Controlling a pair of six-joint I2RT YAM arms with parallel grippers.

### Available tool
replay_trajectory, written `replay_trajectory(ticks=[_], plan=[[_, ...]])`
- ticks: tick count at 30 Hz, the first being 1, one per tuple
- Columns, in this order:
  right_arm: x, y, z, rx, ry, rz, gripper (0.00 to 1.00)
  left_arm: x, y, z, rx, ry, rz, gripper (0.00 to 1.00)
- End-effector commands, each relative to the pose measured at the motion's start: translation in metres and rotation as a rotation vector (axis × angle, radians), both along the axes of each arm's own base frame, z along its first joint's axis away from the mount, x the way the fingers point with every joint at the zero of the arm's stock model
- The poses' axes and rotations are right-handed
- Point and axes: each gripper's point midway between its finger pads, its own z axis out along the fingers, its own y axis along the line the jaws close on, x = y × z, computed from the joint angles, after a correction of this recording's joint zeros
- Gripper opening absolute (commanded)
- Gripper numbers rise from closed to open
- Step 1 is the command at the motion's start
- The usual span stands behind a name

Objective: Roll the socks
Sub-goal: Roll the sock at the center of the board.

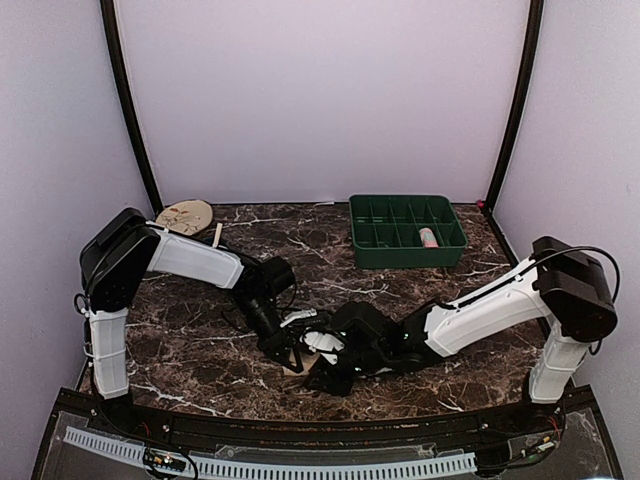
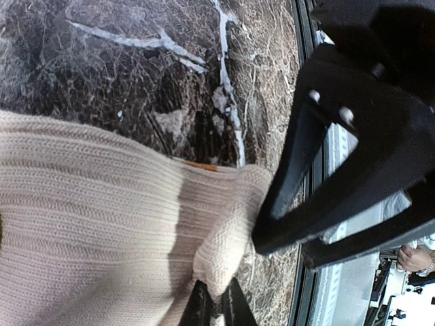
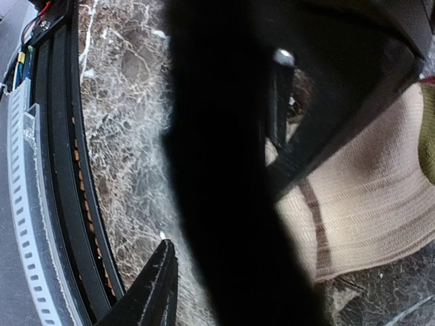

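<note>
The tan sock [image 2: 102, 231] lies mostly flat on the counter [image 1: 200, 340] near its front edge, between the two arms, and no roll shows yet; the left end effector [image 2: 216, 303] is clenched on a fold at the sock's edge. The right end effector [image 1: 325, 378] sits just beside it, and I cannot tell whether it is released or gripping cloth. A pink thing [image 1: 428, 237] lies in a compartment of the green bin [image 1: 380, 255], probably the other sock finished, so this one's rolling looks barely begun
</note>
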Motion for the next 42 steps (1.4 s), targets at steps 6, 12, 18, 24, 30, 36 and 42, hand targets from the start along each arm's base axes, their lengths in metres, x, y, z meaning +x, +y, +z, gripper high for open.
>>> replay_trajectory(ticks=[6,12,18,24,30,36,42], plan=[[0.003,-0.003,0.014,0.024,-0.010,-0.009,0.33,0.001,0.002,0.003,0.011,0.016,0.001,0.00],[0.008,-0.003,0.020,0.038,-0.016,-0.019,0.33,0.001,0.001,0.003,0.012,0.017,0.001,0.00],[0.136,-0.080,0.055,-0.452,-0.940,-0.226,0.77,0.001,0.001,0.003,0.011,0.021,0.002,0.00],[0.135,-0.084,0.059,-0.422,-0.894,-0.227,0.79,0.002,0.001,0.003,0.009,0.023,0.005,0.00],[0.119,-0.077,0.058,-0.359,-0.807,-0.167,0.78,0.006,0.000,0.003,0.007,0.026,0.011,0.00],[0.087,-0.070,0.062,-0.289,-0.711,-0.099,0.78,0.009,-0.001,0.002,0.004,0.039,0.021,0.00],[0.042,-0.054,0.054,-0.240,-0.635,0.008,0.78,0.009,-0.001,0.000,0.008,0.053,0.023,0.00]])
